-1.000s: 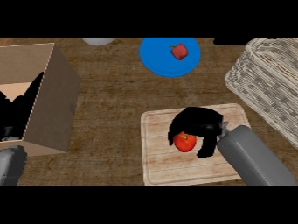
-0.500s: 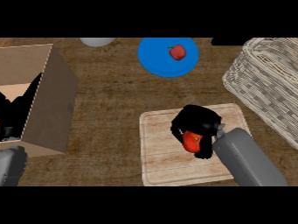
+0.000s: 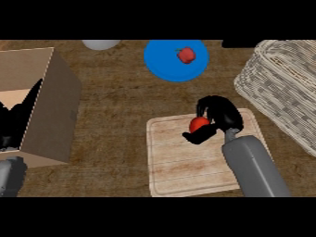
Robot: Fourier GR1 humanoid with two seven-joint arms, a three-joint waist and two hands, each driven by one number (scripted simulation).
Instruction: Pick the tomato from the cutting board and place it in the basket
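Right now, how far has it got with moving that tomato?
Done: the right hand has curled around the tomato. In hand: it holds it above the cutting board. Left: carrying it to the basket and releasing it.

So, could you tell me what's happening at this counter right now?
The robot's right hand is curled round the tomato over the cutting board. The wicker basket, where it should go, stands to the right. A blue plate beyond the board holds another red item. The left hand rests open by the cardboard box.
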